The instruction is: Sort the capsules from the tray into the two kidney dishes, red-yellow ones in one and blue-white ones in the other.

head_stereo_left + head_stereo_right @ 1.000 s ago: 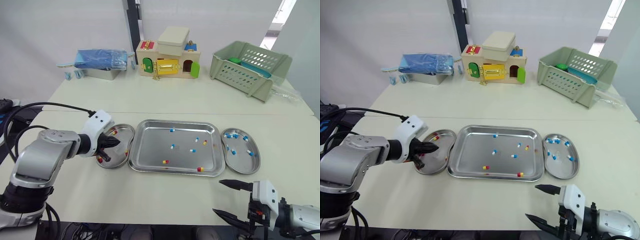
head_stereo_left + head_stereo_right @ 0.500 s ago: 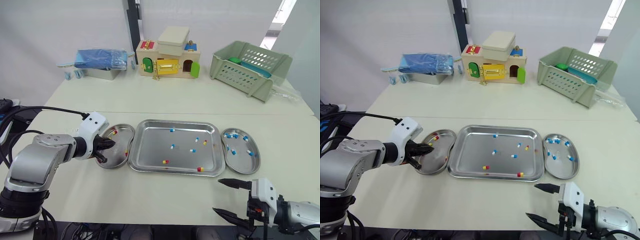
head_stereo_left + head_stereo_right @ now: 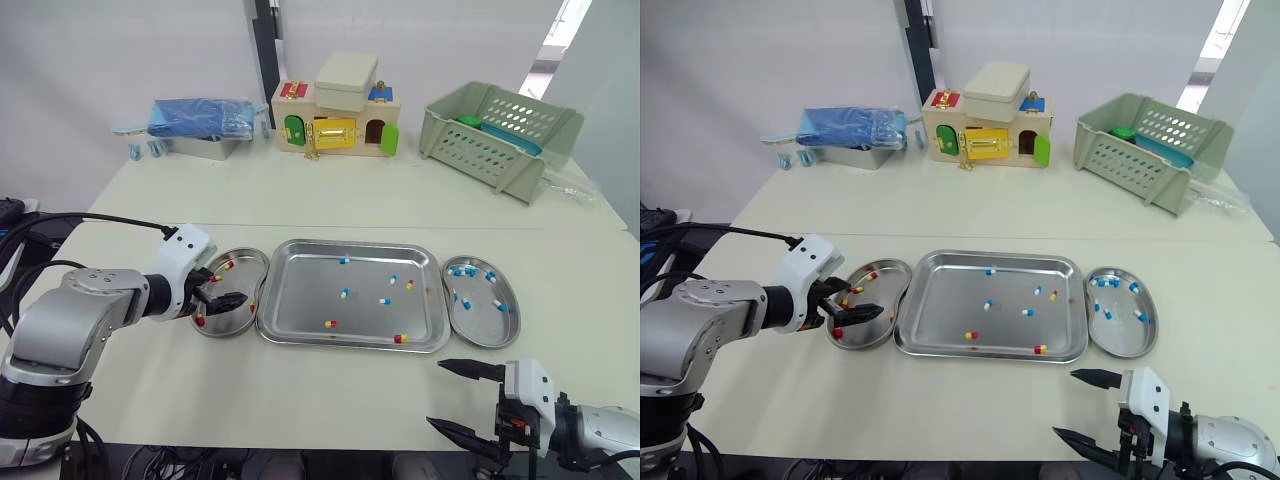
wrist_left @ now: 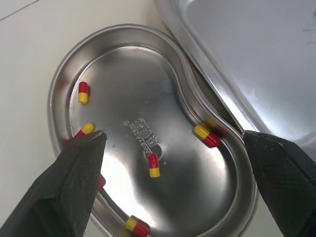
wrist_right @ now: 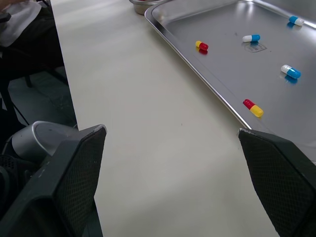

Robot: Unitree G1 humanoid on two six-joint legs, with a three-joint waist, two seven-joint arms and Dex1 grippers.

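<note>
The left tool [image 3: 222,299] has just opened over the left dish [image 3: 243,268]; a red-yellow capsule [image 4: 154,165] looks dropped in, one more sorted.

The right gripper [image 5: 171,131] stands wide open, its two black fingers [image 5: 74,168] spread over bare cream table [image 5: 148,98]. Ahead of the fingertips lies the steel tray [image 5: 222,69] — its rim slants in towards one finger. A red-yellow capsule [image 5: 253,107] lies just inside the rim, closest to that finger; farther out lie a second one [image 5: 201,46] and three blue-white capsules [image 5: 251,38]. Beyond the tray's corner — a kidney dish [image 5: 143,6], partly seen
</note>
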